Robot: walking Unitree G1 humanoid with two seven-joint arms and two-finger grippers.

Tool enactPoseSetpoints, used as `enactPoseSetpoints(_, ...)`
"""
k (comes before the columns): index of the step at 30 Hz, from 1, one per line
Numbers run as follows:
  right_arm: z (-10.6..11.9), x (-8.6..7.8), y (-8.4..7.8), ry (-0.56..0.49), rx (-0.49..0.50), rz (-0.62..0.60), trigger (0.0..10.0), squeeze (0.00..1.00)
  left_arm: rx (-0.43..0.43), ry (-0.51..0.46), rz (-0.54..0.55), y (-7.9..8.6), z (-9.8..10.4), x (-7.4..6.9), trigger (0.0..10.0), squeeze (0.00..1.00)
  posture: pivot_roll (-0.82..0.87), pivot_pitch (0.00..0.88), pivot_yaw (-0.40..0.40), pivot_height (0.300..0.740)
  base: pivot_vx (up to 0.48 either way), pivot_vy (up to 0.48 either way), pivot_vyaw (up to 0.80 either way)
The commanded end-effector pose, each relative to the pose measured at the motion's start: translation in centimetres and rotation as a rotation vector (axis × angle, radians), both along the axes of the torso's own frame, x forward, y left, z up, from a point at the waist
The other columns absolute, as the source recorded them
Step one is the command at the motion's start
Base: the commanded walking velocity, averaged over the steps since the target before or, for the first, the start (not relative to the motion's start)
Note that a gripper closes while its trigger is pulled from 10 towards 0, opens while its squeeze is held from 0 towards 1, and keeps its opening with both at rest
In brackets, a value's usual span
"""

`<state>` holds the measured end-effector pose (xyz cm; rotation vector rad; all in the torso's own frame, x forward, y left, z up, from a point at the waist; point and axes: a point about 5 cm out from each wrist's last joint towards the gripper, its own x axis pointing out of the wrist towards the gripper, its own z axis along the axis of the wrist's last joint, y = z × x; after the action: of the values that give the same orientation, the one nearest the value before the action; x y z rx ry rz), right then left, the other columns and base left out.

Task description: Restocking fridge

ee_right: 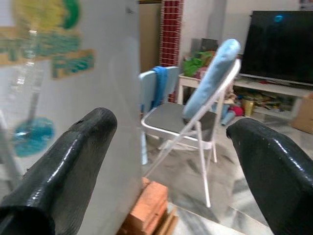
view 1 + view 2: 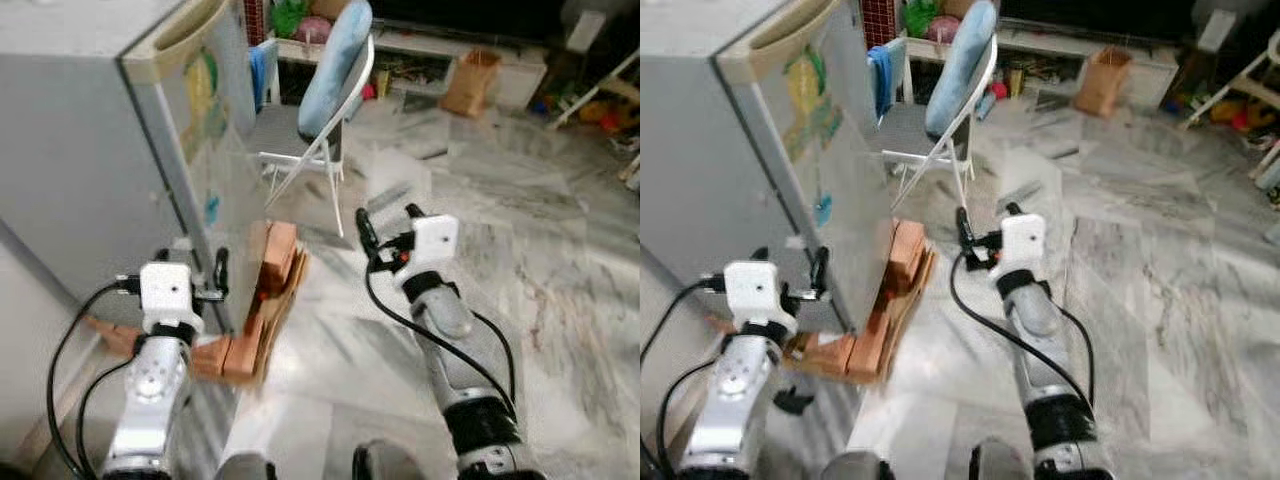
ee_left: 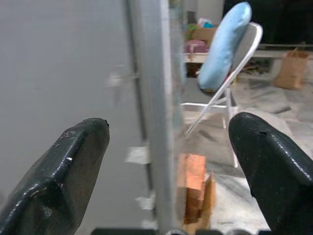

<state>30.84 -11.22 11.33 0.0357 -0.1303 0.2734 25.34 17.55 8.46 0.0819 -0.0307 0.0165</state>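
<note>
Both pincers gape wide: left pincer (image 3: 168,147) straddles fridge (image 3: 63,73) corner, right pincer (image 1: 166,161) faces chair (image 1: 195,117).

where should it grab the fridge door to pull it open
Judging by its shape, the recessed beige handle along the fridge door's top edge suits best. Hook one finger of the left claw into the groove from above, then pull outward.

One fridge (image 2: 90,150), door shut, two stickers on it. One stack of bricks (image 2: 272,290) right at its foot. One folding chair (image 2: 315,120) beyond the fridge, one blue cushion (image 2: 335,60) on it. One paper bag (image 2: 470,82) well beyond.
</note>
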Motion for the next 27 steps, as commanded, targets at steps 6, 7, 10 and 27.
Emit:
enactPoseSetpoints(6, 0.33, 0.1, -0.49, -0.02, -0.014, -0.016, 10.0, 0.0, 0.045, -0.034, -0.065, -1.27, 0.6, 0.03, 10.0, 0.0, 0.12, 0.055, -0.001, 0.74, 0.477, 0.0, 0.0)
enactPoseSetpoints(7, 0.3, 0.11, -0.53, -0.02, -0.015, -0.019, 10.0, 0.0, 0.045, -0.035, -0.071, -1.32, 0.63, 0.0, 10.0, 0.0, 0.12, 0.058, 0.0, 0.74, 0.48, 0.0, 0.0)
enactPoseSetpoints(10, 0.25, 0.1, -0.55, -0.017, -0.015, -0.021, 10.0, 0.0, 0.037, -0.036, -0.072, -1.34, 0.64, -0.06, 10.0, 0.0, 0.12, 0.059, -0.001, 0.74, 0.48, 0.0, 0.0)
enactPoseSetpoints(27, -0.1, 0.25, -0.42, 0.008, -0.008, -0.026, 10.0, 0.0, 0.013, -0.015, -0.081, -1.53, 0.49, 0.04, 10.0, 0.0, 0.13, 0.07, 0.001, 0.74, 0.133, 0.0, -0.55)
